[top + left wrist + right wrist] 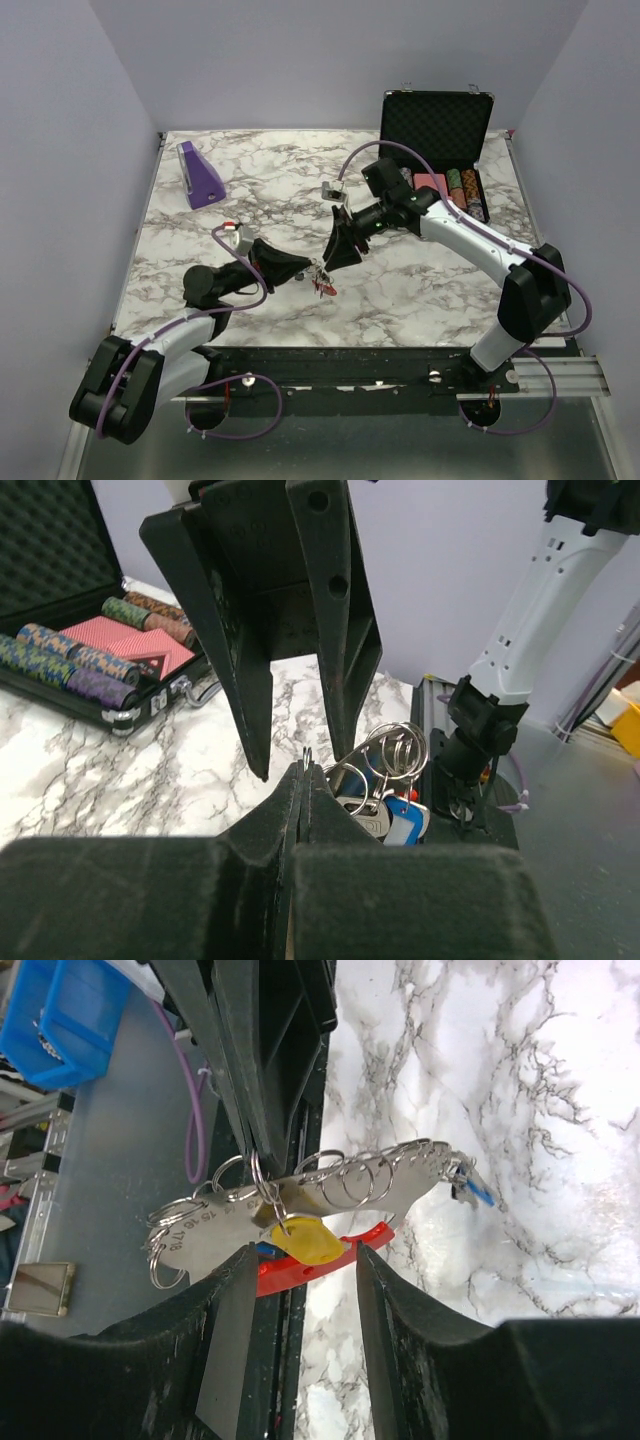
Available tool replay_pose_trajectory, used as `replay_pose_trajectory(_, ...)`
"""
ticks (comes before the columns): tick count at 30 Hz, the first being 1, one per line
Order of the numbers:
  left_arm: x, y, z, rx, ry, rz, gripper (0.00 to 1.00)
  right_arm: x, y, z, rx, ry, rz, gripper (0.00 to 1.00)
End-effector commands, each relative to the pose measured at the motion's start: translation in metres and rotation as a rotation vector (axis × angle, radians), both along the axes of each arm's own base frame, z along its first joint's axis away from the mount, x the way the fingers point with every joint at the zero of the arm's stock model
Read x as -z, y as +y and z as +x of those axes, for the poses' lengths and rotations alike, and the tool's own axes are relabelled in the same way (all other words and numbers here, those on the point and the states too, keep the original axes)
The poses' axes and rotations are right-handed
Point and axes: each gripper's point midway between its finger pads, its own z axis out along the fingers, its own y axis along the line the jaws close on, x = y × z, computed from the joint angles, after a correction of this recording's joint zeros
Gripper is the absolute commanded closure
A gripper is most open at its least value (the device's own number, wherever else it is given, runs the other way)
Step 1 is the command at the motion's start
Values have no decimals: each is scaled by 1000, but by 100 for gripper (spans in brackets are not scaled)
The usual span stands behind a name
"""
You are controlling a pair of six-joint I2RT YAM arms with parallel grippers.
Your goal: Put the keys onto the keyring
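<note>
Keyring (230,1222): flat grey tag with rings along its upper edge and a red crescent (300,1272) beneath.
Location: over the near-middle of the surface (420,290), between both hands.
Left hand (306,270): fingers together, pinching one ring from the side.
Right hand (300,1260): fingers apart, straddling the middle of the bunch.
Axis: long axis runs across the right-wrist view, crosswise to the right hand's fingers. The end with the blue key (478,1192) points toward the marble.
Yellow key (305,1240): hangs mid-tag.
</note>
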Motion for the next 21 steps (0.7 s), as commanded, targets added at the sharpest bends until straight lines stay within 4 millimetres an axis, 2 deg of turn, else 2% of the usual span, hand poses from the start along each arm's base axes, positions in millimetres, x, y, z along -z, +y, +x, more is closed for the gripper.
replay_pose_trajectory(1, -67, 9, -32, 94, -316, -94, 100, -27, 0, -14, -51, -9, 92, 48)
replay_pose_trajectory(7, -70, 14, -48, 180, -288, -55, 100, -56, -12, -24, -114, -51, 122, 47)
replay_pose_trajectory(12, -79, 20, -55, 179, -301, -57, 100, -68, -19, -33, -133, -44, 144, 47)
replay_pose_trajectory(17, -83, 20, -58, 195, -283, -63, 100, -87, -16, -52, -192, 34, 191, 47)
replay_pose_trajectory(21, -89, 21, -61, 194, -299, -72, 100, -87, -7, -63, -204, 82, 188, 48)
